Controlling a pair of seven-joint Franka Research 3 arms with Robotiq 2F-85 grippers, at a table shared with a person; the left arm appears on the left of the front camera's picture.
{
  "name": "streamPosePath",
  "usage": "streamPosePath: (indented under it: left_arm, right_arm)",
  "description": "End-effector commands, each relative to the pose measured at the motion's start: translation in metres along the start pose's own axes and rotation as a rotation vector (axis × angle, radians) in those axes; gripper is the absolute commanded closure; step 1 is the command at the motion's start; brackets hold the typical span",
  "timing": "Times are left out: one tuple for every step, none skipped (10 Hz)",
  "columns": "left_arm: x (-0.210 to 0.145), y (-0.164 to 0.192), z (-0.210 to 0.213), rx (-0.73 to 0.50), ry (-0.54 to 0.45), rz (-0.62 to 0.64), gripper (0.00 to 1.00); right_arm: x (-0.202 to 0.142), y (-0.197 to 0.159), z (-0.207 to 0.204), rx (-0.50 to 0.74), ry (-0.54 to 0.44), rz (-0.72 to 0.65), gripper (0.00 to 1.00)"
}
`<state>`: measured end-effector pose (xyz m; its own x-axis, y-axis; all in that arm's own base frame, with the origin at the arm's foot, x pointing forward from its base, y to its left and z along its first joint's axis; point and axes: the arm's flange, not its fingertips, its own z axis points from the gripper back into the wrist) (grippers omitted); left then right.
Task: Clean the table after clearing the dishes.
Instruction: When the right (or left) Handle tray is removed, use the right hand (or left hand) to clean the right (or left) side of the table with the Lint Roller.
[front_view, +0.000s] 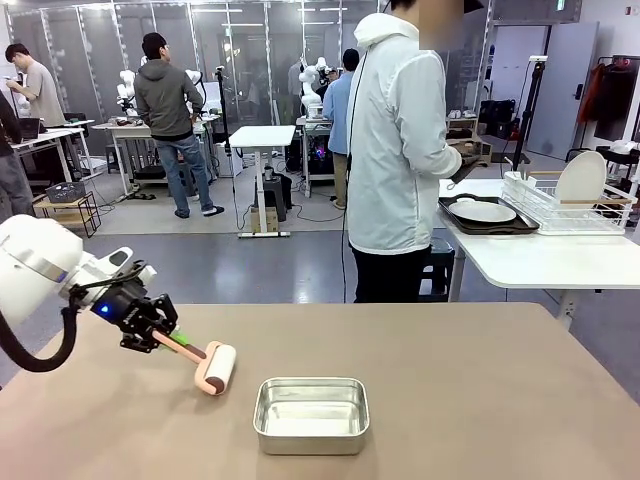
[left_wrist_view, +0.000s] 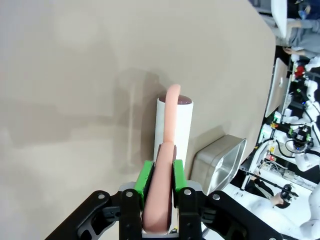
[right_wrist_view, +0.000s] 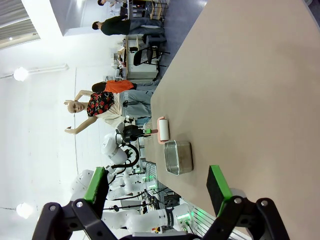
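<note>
A wide tan table (front_view: 480, 400) spreads before you, with a steel pan (front_view: 311, 413) near its middle. The dishes (front_view: 484, 212) sit on a tray on the white side table (front_view: 540, 262) beyond, beside a person (front_view: 398, 150). Your left gripper (front_view: 158, 333) is clenched on the pink handle of a lint roller (front_view: 214, 368), whose white roll is low at the tabletop near the pan. Your right gripper (right_wrist_view: 156, 182) hangs released. The tabletop looks hard and smooth. The roller seems light and stiff, and is best held by its handle.

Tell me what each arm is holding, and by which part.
Left jaws clamp the white cylindrical lint roller by its pink handle; right jaws stand open, empty.
</note>
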<state>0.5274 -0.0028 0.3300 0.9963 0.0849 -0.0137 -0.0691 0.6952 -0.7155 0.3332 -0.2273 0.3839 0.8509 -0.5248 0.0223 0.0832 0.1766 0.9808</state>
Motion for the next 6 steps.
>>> streamPosePath:
  left_arm:
    - [-0.003, 0.037, 0.012, 0.078, 0.005, -0.083, 0.78]
    - [-0.007, 0.048, 0.019, 0.086, -0.004, -0.120, 0.78]
    - [-0.009, 0.062, 0.026, 0.100, -0.009, -0.122, 0.78]
    - [-0.011, 0.075, 0.034, 0.113, -0.032, -0.099, 0.78]
    - [-0.013, 0.085, 0.040, 0.151, -0.057, -0.071, 0.78]
    - [-0.014, 0.097, 0.049, 0.232, -0.093, -0.029, 0.78]
  right_arm:
    - [-0.002, 0.002, 0.000, 0.005, 0.001, 0.002, 0.00]
    - [-0.002, 0.002, 0.000, 0.005, 0.001, 0.002, 0.00]
    - [-0.002, 0.002, 0.000, 0.005, 0.001, 0.002, 0.00]
    - [-0.002, 0.002, 0.000, 0.005, 0.001, 0.002, 0.00]
    - [-0.002, 0.002, 0.000, 0.005, 0.001, 0.002, 0.00]
    - [-0.002, 0.002, 0.000, 0.005, 0.001, 0.002, 0.00]
